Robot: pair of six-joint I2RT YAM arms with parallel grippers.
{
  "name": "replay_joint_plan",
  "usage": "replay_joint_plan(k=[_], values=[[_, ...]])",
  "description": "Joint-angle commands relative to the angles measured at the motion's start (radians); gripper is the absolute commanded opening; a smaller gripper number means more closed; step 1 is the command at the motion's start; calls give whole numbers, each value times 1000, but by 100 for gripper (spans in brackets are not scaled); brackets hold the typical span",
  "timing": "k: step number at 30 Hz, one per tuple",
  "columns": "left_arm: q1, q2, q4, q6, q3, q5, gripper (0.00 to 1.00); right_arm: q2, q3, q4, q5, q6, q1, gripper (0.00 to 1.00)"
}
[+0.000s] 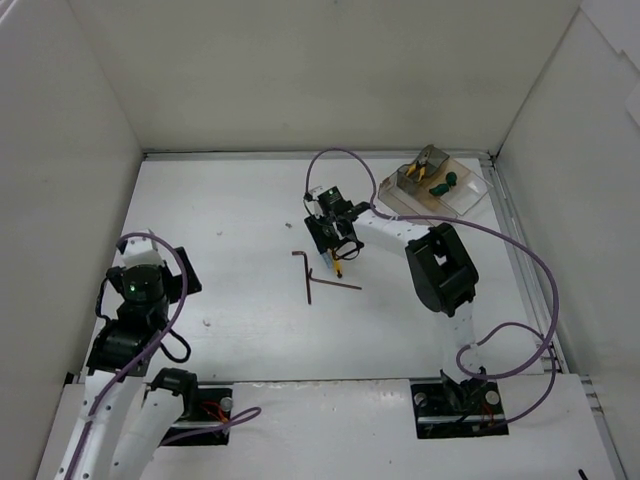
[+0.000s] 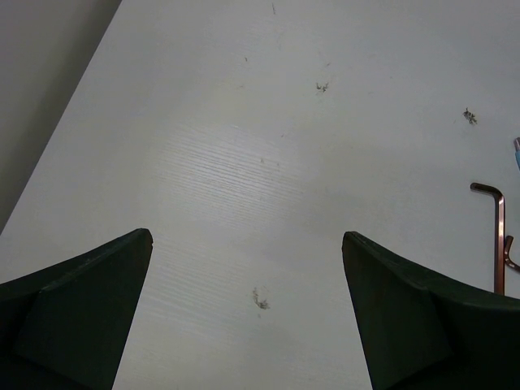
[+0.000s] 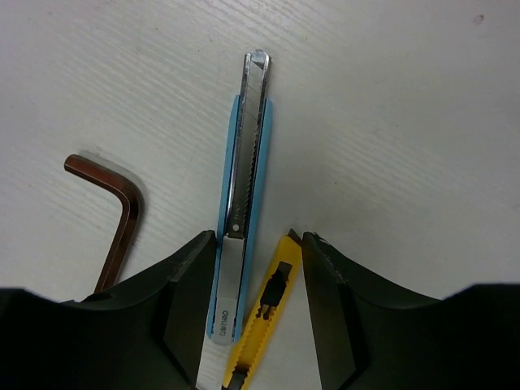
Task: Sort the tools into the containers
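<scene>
My right gripper (image 3: 258, 236) reaches straight down at the table's middle (image 1: 335, 252), open over two box cutters lying side by side. The left finger is over the light-blue cutter (image 3: 244, 162) and the right finger is beside the tip of the yellow cutter (image 3: 268, 317) (image 1: 338, 268). A brown L-shaped hex key (image 3: 122, 219) (image 1: 306, 275) lies just left of the gripper, and a second thin one (image 1: 338, 284) crosses below it. The clear box (image 1: 470, 205) at the back right holds yellow-handled pliers (image 1: 428, 160) and green-handled tools (image 1: 443, 185). My left gripper (image 2: 248, 244) hovers open over bare table.
White walls enclose the table on three sides. The right arm's purple cable (image 1: 530, 270) loops along the right side. A hex key (image 2: 500, 236) shows at the right edge of the left wrist view. The left arm (image 1: 140, 290) sits folded near the front left.
</scene>
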Motion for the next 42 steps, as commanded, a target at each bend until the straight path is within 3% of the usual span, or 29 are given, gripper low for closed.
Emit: replay_joint_plan(k=[1, 7, 12, 16, 20, 24, 36, 42], values=[[-3, 25, 38, 9, 48, -3, 100, 9, 55, 19, -14, -14, 4, 44], [-3, 34, 38, 9, 50, -5, 100, 25, 38, 6, -3, -28, 24, 43], [-3, 36, 39, 10, 50, -2, 100, 30, 11, -1, 32, -41, 53, 31], [-3, 36, 39, 10, 48, 0, 100, 35, 6, -4, 34, -49, 60, 12], [-3, 33, 39, 10, 50, -2, 100, 18, 28, -1, 64, -51, 58, 2], [-3, 31, 38, 9, 48, -5, 100, -36, 67, 3, 77, -29, 46, 0], [-3, 4, 41, 6, 44, -11, 100, -266, 141, 39, 337, 121, -242, 0], [-3, 0, 45, 6, 42, -8, 100, -266, 138, 47, 350, 175, -451, 0]])
